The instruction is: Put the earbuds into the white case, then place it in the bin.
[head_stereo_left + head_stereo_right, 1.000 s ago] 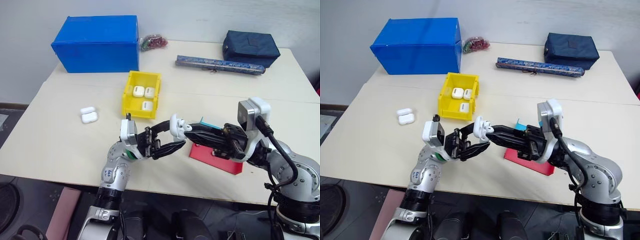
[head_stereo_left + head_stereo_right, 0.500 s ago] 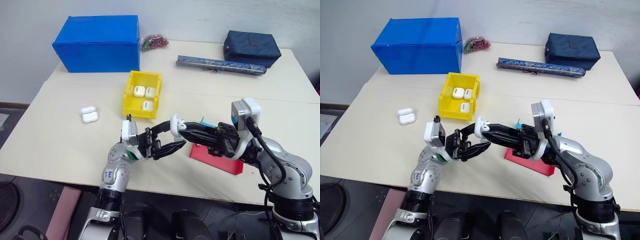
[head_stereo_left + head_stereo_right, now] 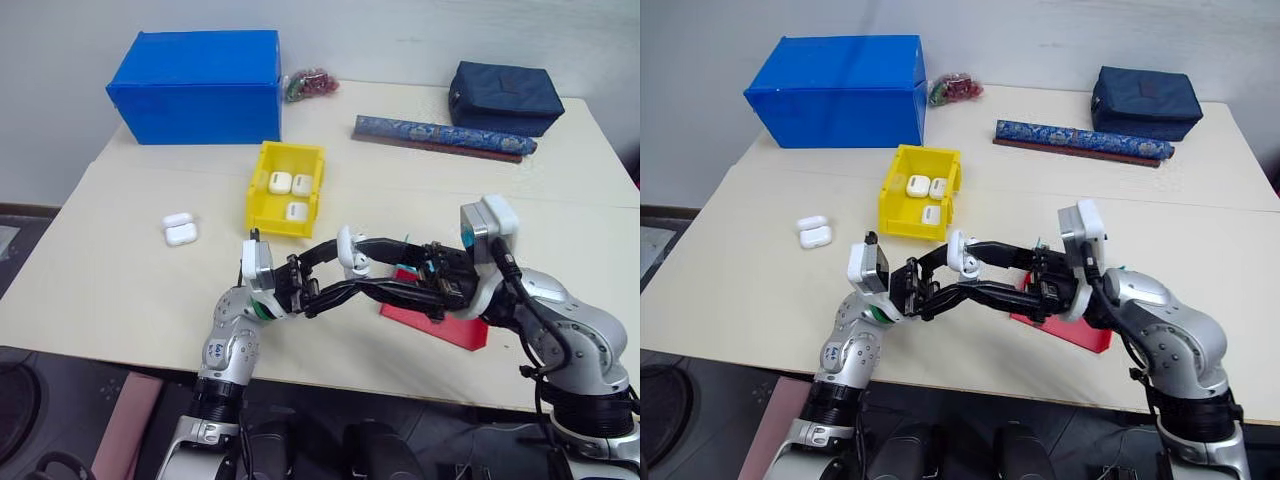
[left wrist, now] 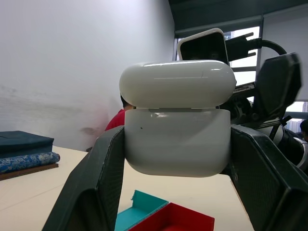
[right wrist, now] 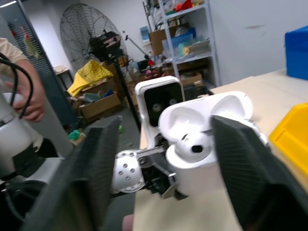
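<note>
The white case is held in mid-air above the front of the table, clamped by its lower body between the fingers of the left gripper, lid hinged up. In the right wrist view the open lid and the inner wells are seen, with an earbud seated in one well. The right gripper is spread wide, one finger above and one below the case, neither seen gripping it; the case sits between its fingertips. The bin is further back on the table, well apart from the held case, with three closed white cases inside. One more case lies open left of the bin. The red tray lies under the right arm.
</note>
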Robot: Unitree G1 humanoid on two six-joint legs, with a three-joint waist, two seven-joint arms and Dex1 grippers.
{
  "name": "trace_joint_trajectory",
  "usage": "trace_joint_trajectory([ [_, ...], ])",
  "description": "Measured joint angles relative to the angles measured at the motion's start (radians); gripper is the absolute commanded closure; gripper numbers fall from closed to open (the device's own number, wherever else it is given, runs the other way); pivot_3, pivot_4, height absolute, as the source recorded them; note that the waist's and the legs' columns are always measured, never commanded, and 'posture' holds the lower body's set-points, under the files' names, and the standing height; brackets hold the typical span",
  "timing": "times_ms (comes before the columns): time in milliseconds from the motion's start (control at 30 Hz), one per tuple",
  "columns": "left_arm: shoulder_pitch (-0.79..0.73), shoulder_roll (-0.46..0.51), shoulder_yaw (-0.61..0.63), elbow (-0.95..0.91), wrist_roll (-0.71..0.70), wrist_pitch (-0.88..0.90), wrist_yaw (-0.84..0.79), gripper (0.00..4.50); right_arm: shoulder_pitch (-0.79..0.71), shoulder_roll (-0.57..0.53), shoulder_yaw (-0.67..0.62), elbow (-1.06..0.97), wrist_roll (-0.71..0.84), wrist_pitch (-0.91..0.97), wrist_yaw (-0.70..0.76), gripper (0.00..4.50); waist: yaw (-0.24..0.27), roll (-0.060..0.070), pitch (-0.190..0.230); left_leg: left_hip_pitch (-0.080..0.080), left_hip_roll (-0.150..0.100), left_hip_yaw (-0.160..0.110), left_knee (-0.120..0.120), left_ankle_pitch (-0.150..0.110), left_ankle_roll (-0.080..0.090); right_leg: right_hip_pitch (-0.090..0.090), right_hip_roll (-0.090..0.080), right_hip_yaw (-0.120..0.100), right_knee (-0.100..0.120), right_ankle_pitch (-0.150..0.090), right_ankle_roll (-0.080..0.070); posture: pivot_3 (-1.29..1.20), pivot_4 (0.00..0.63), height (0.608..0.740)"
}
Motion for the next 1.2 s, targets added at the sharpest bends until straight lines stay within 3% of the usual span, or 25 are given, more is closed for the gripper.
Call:
trace_joint_trajectory([
  [167, 0.002, 0.06, 0.027, -0.014, -0.001, 0.001, 0.0, 1.73, 0.105, -0.192, -0.186, 0.002, 0.227, 0.14, -0.068, 0.72, 0.0, 0.0, 0.0, 0.0, 0.0, 0.0, 0.0, -0.001, 0.002, 0.001, -0.001, -0.001, -0.003, 0.0, 0.0, 0.0, 0.15, 0.74],
  [300, 0.003, 0.127, 0.03, 0.004, 0.06, -0.005, 0.023, 1.73, 0.161, -0.231, -0.238, 0.007, 0.204, 0.13, -0.066, 0.72, -0.004, 0.0, 0.0, 0.001, 0.0, 0.001, 0.0, -0.001, 0.002, 0.002, 0.0, 0.0, -0.002, 0.0, 0.0, 0.0, 0.15, 0.74],
  [333, 0.001, 0.145, 0.024, 0.012, 0.093, -0.009, 0.031, 1.73, 0.158, -0.231, -0.235, 0.008, 0.162, 0.106, -0.061, 0.89, -0.004, 0.0, 0.0, 0.001, 0.0, 0.001, 0.0, -0.001, 0.002, 0.002, 0.0, 0.0, -0.002, 0.0, 0.0, 0.0, 0.15, 0.74],
  [400, -0.008, 0.191, 0.005, 0.033, 0.173, -0.025, 0.052, 1.73, 0.128, -0.234, -0.207, 0.015, 0.053, 0.042, -0.037, 1.28, -0.003, 0.0, 0.0, 0.001, 0.0, 0.001, 0.0, -0.001, 0.003, 0.001, 0.0, 0.001, -0.002, 0.0, 0.0, 0.0, 0.15, 0.74],
  [567, -0.077, 0.203, -0.048, 0.049, 0.273, -0.049, 0.091, 1.73, 0.022, -0.233, -0.088, 0.02, -0.107, -0.063, 0.035, 3.09, 0.001, 0.0, 0.0, 0.0, 0.0, 0.001, 0.0, 0.0, 0.002, 0.0, 0.0, 0.001, -0.001, 0.0, 0.0, 0.0, 0.15, 0.74],
  [700, -0.089, 0.16, -0.076, 0.044, 0.28, -0.07, 0.101, 1.73, -0.038, -0.185, 0.014, 0.001, -0.147, -0.076, 0.037, 4.49, 0.001, 0.0, 0.0, -0.001, 0.0, 0.001, -0.001, 0.0, 0.001, 0.0, 0.0, 0.0, 0.0, 0.0, 0.0, 0.0, 0.15, 0.74],
  [867, -0.078, 0.096, -0.076, 0.025, 0.207, -0.096, 0.089, 1.73, -0.051, -0.131, 0.024, -0.001, -0.151, -0.104, 0.034, 4.49, 0.001, 0.0, 0.0, -0.001, 0.0, 0.001, 0.0, 0.0, 0.001, 0.0, 0.0, 0.0, 0.0, 0.0, 0.0, 0.0, 0.15, 0.74],
  [1067, -0.038, 0.061, -0.038, -0.01, 0.083, -0.113, 0.021, 1.73, -0.04, -0.087, -0.081, 0.049, -0.08, -0.121, 0.017, 4.49, 0.0, 0.0, 0.0, 0.0, 0.0, 0.001, 0.0, 0.0, 0.001, 0.0, 0.0, 0.0, -0.001, 0.0, 0.0, 0.0, 0.15, 0.74],
  [1200, -0.013, 0.047, -0.016, -0.044, -0.004, -0.101, -0.023, 1.73, -0.037, -0.088, -0.106, 0.092, -0.136, -0.164, 0.011, 4.49, -0.002, 0.0, 0.0, 0.0, 0.0, 0.001, 0.0, 0.0, 0.001, 0.0, 0.0, 0.0, 0.0, 0.0, 0.0, 0.0, 0.15, 0.74],
])
